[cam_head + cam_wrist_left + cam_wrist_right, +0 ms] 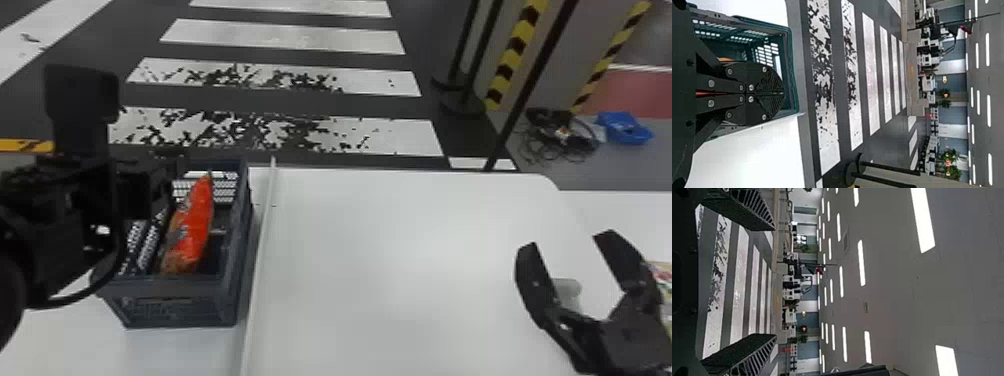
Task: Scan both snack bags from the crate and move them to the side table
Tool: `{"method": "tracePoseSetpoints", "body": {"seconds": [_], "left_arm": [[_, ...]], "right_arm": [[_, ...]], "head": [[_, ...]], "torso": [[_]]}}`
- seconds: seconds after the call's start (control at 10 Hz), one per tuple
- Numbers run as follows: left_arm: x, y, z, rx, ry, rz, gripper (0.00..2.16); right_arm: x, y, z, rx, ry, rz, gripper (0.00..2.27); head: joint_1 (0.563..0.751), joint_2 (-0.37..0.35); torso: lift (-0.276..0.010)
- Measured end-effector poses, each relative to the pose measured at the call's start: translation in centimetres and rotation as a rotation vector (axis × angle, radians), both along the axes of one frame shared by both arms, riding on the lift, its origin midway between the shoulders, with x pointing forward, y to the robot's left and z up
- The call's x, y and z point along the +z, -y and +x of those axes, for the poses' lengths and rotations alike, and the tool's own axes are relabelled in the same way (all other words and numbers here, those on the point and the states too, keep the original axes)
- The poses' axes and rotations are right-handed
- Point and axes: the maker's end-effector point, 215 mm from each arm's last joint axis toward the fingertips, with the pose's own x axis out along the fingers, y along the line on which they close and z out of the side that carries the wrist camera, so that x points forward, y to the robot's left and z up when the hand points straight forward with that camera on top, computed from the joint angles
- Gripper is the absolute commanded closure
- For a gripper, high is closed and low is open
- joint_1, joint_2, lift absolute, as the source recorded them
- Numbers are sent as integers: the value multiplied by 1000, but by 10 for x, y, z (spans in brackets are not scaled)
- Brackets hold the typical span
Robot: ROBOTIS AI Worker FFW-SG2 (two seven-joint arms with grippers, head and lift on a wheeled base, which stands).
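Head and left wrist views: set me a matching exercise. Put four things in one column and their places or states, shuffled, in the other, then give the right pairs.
Things
1. Red snack bag
2. Blue container
3. Right gripper
4. Left gripper

Places or states
A. Fingers spread apart
B. Inside the crate
C. Fingers shut together
D. On the floor beyond the table

Pairs: 1-B; 2-D; 3-A; 4-C
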Motion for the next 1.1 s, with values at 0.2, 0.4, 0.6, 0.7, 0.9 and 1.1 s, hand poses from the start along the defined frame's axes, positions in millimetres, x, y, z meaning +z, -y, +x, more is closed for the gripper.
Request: {"method": "tracePoseSetpoints", "body": {"seconds": [0.2, 0.4, 0.6, 0.7, 0.9, 1.1], "left_arm": [[-1, 2, 0, 2, 1, 9, 1993], [-13, -12, 2, 52, -18, 42, 1089], [-40, -29, 9, 94, -76, 54, 9], [-54, -33, 13, 98, -111, 46, 12], [-79, -41, 21, 112, -171, 32, 29], [-107, -48, 25, 126, -235, 23, 26]], "right_arm": [[2, 1, -2, -3, 7, 0, 12], [1, 0, -2, -1, 7, -1, 12], [2, -1, 0, 2, 9, 0, 12], [1, -1, 0, 1, 7, 1, 12], [-2, 2, 0, -2, 3, 2, 12], [-3, 3, 1, -3, 2, 3, 12]], "head": [[695, -90], [695, -73], [695, -51], [695, -43], [695, -36], [695, -29]], "torso": [[-95], [-95], [-95], [-95], [-95], [-95]]}}
